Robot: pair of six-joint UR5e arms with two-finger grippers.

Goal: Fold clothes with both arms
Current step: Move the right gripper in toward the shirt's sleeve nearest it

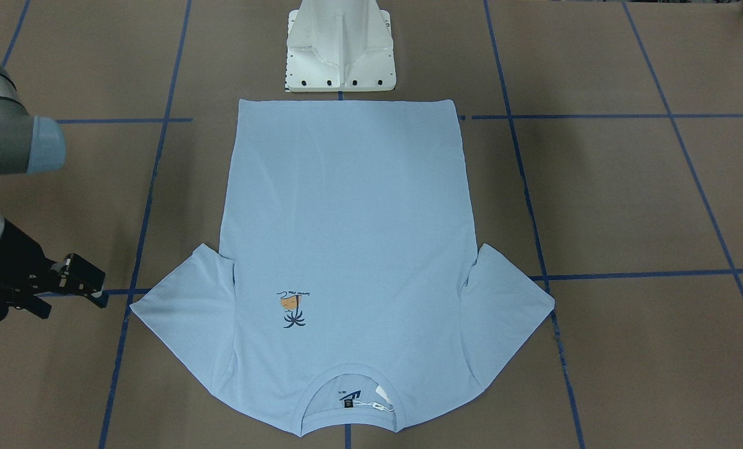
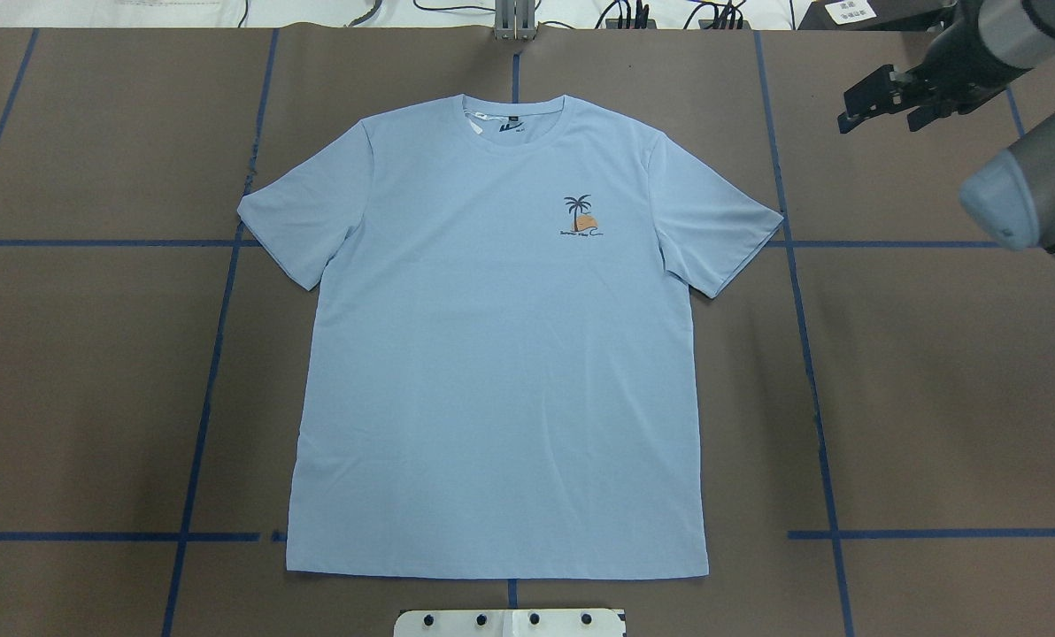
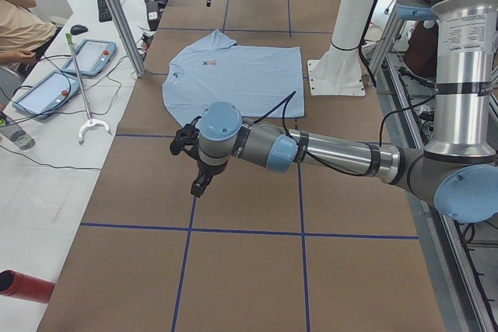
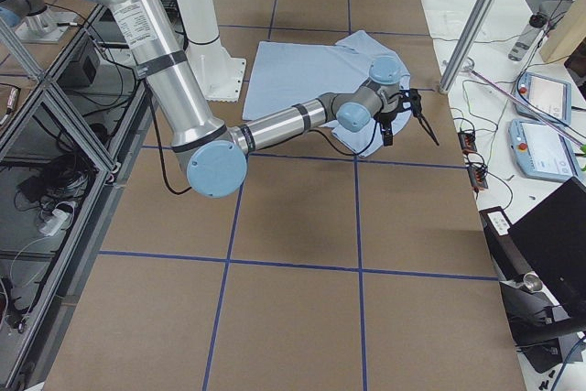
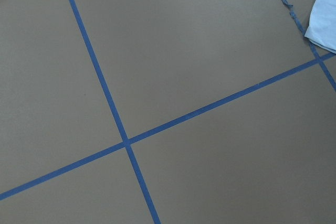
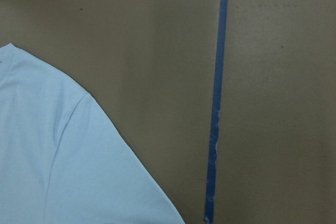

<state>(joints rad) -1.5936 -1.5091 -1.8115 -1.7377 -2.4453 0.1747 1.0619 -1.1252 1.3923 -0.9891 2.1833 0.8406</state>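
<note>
Lying flat, T-shirt [image 2: 492,354], right hand [image 2: 881,119] splayed

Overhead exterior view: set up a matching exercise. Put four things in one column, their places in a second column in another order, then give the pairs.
Things
1. light blue short-sleeved T-shirt
2. small orange-and-dark palm-tree print
3. white pedestal base
4. black two-finger right pincer

Places
A. top right corner, over the bare brown table, apart from the T-shirt
B. bottom edge, near the middle
C. spread flat in the middle of the table
D. on the chest, right of the view's midline

Pairs: 1-C, 2-D, 3-B, 4-A
</note>
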